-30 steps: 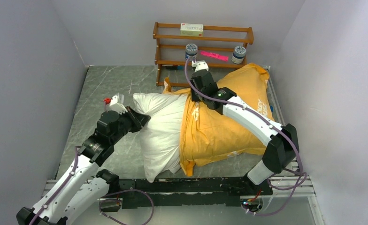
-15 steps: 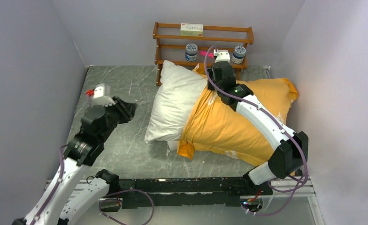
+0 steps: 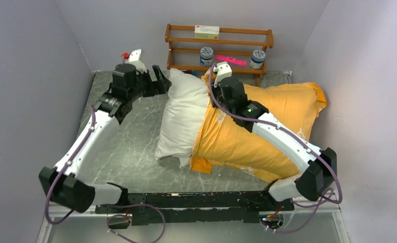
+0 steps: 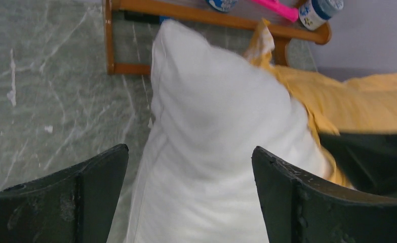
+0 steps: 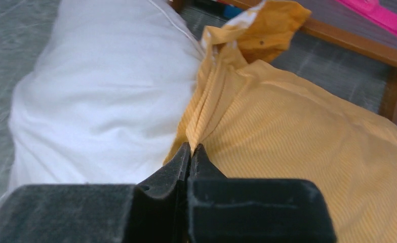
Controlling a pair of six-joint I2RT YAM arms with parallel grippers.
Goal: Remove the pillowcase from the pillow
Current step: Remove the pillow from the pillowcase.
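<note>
1. The pillow lies on the bench, half bare and half inside the pillowcase.
2. The right hand pinches the pillowcase's hem, closed tight.
3. The left hand gapes empty around the pillow's far corner; likely next, it closes to anchor.

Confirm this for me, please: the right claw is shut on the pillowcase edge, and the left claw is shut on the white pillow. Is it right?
Not quite. The left claw is open, not shut: the left wrist view shows its fingers wide apart, with the pillow between them. The right claw is indeed shut on the pillowcase edge.
</note>
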